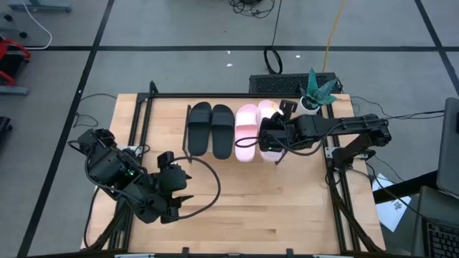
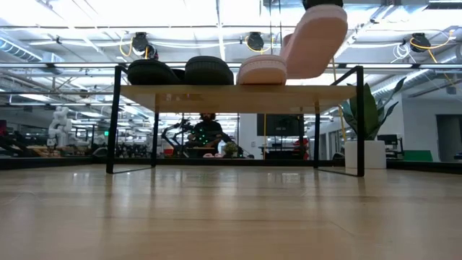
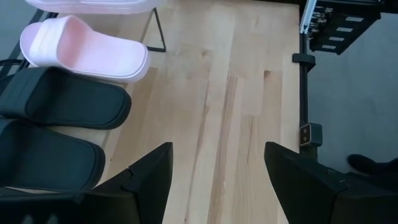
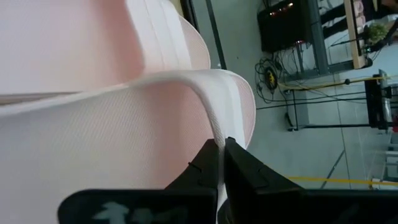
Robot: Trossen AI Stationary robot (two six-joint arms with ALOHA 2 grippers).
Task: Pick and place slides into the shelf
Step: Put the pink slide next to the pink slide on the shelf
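Here the right gripper (image 4: 221, 163) is pinched tight on the thin strap edge of the last pink slide (image 1: 270, 123), holding it tilted, heel raised, over the right end of the shelf (image 2: 238, 95) beside its mate and the two black slides (image 1: 211, 129). It looks light, soft and bendy, so that strap edge seems a sound hold, though the sole may swing. The left gripper (image 3: 214, 180) waits spread over the bare table (image 1: 272, 208).

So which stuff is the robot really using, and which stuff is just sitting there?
Part of the job:
- two black slides on the shelf
- pink slide beside them
- second pink slide, tilted, pinched in the right gripper

Just there:
- potted plant
- cables on the floor
- left gripper, jaws open, waiting
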